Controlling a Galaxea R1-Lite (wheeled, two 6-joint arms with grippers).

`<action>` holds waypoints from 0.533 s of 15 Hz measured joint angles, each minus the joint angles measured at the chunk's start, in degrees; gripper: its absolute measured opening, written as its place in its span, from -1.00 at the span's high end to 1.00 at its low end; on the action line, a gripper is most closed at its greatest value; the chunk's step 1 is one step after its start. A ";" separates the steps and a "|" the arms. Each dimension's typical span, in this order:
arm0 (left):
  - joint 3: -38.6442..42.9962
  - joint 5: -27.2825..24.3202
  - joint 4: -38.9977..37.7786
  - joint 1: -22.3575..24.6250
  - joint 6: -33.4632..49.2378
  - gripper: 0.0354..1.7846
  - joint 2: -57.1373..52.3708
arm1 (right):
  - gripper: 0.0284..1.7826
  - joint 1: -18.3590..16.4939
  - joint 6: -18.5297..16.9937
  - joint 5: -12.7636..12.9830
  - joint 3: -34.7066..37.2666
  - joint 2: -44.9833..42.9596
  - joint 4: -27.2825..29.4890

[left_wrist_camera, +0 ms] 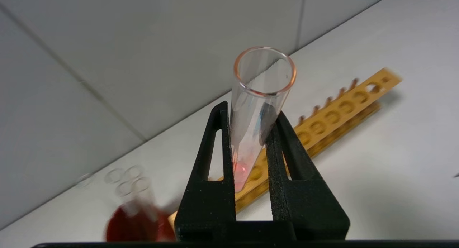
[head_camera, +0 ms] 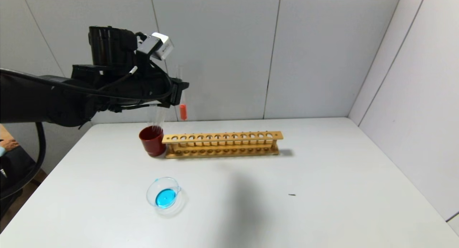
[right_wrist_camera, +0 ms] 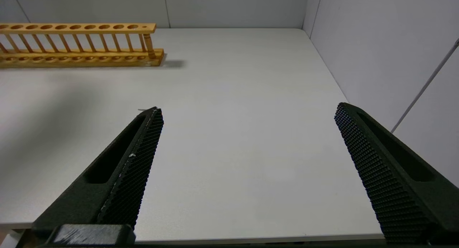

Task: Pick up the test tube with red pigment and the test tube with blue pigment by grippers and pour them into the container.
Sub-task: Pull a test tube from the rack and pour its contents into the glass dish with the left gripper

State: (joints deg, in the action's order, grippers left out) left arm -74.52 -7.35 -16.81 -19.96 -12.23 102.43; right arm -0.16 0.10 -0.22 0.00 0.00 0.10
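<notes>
My left gripper (head_camera: 180,91) is shut on the test tube with red pigment (head_camera: 183,111) and holds it upright, high above the left end of the wooden rack. In the left wrist view the tube (left_wrist_camera: 256,108) stands between the two black fingers (left_wrist_camera: 222,151), orange-red liquid at its bottom. The container (head_camera: 164,193), a shallow clear glass bowl, sits on the table near the front left and holds blue liquid. No tube with blue-teal liquid shows. My right gripper (right_wrist_camera: 247,113) is open and empty over the table's near right part, out of the head view.
A dark red cup (head_camera: 152,140) with several colourless tubes stands against the left end of the empty wooden rack (head_camera: 222,144). The rack also shows in the right wrist view (right_wrist_camera: 79,43). Grey walls close the back and right of the white table (head_camera: 322,190).
</notes>
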 joint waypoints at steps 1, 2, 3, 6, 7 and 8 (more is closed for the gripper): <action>2.44 1.32 -0.05 0.22 -2.24 0.69 -1.74 | -0.96 -0.02 0.00 -0.02 0.00 0.00 0.00; 5.32 2.15 -0.05 0.44 -4.17 0.69 -3.56 | -0.96 -0.02 0.01 0.00 0.00 0.00 0.00; 8.70 2.69 -0.18 0.59 -5.90 0.69 -5.60 | -0.96 -0.02 0.01 -0.02 0.00 0.00 0.00; 18.41 3.22 -3.80 2.05 -9.73 0.69 -10.51 | -0.96 -0.02 0.01 -0.02 0.00 0.00 0.00; 21.19 3.13 -6.94 3.15 -10.25 0.69 -11.43 | -0.96 -0.02 0.00 0.00 0.00 0.00 0.00; 24.05 2.56 -10.95 4.89 -11.06 0.69 -12.02 | -0.96 -0.02 -0.02 -0.02 0.00 0.00 0.00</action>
State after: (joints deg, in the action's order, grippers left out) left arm -50.47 -4.79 -27.76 -15.07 -23.28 90.41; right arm -0.18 0.07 -0.24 0.00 0.00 0.10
